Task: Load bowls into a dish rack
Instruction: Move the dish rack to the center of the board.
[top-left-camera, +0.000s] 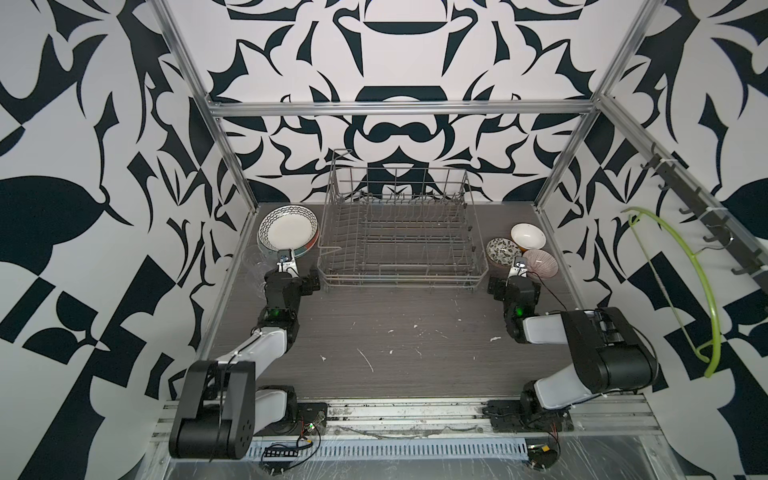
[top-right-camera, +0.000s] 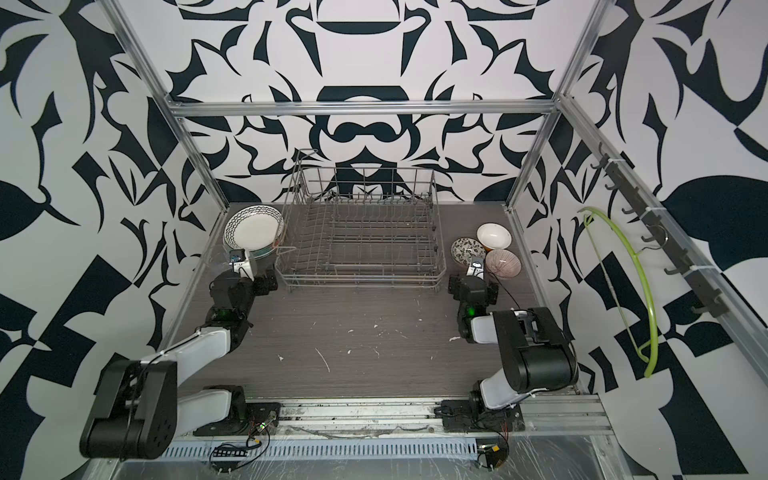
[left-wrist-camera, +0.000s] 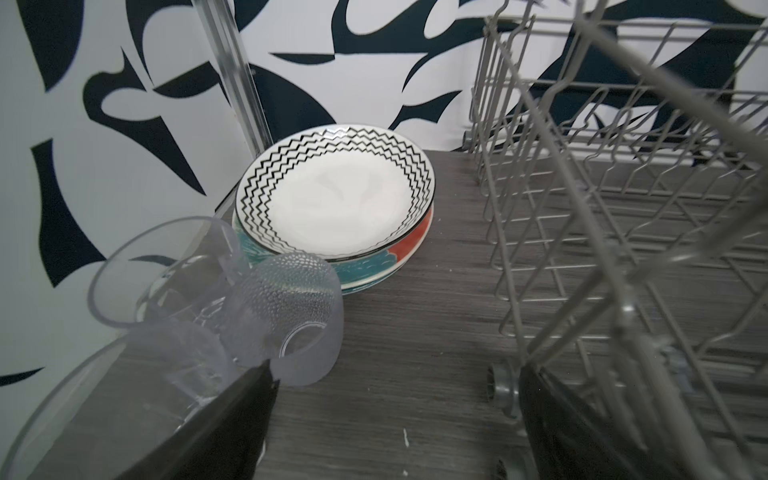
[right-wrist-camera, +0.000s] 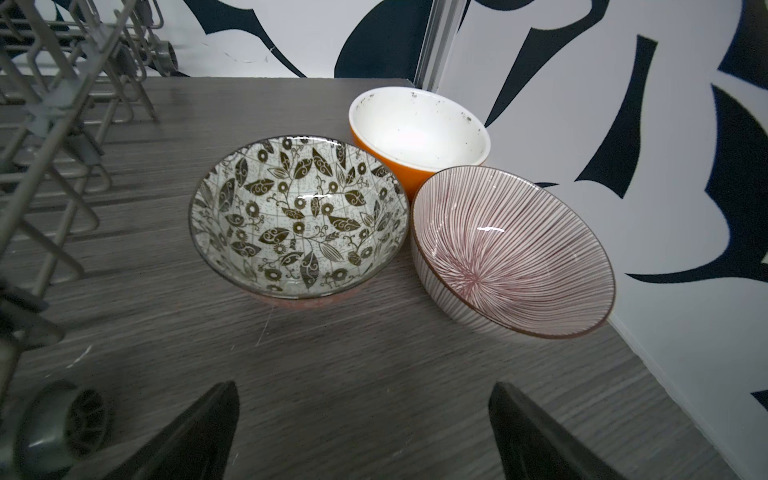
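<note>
- At 12 o'clock on the table (top-left-camera: 395, 345), in both top views, I have the dish rack (top-left-camera: 403, 277) (top-right-camera: 361, 279) standing upright, tines up.
- At about 2 o'clock, just outside the rack's side wall, all three bowls sit upright on the table: floral bowl (top-left-camera: 503, 251), orange bowl (top-left-camera: 528, 236) at its 2 o'clock, striped bowl (top-left-camera: 540, 262) at its 4 o'clock.
- The bowls are bunched tight. I cannot tell whether the rims touch.
- My right gripper (right-wrist-camera: 362, 384) is spread wide with only bare table between its fingers, facing the floral bowl (right-wrist-camera: 299, 224) from just short of it.
- My left gripper (left-wrist-camera: 395, 370) is also spread wide and holds nothing. One finger is by the clear glasses (left-wrist-camera: 286, 307) and the other by the rack's corner.
- Any print on the arms is too small for me to read.
- Only the right wrist view shows the orange bowl's (right-wrist-camera: 419, 133) orange outside and the dark specks on its white inside. It also shows the fine lines of the striped bowl (right-wrist-camera: 511, 249).
- Only the left wrist view clearly shows a red-and-teal plate (left-wrist-camera: 411, 245) under the zigzag plate (left-wrist-camera: 336, 199), at 10 o'clock.
- Only the top views show a green hanger (top-left-camera: 681, 291) on the wall at 3 o'clock.
</note>
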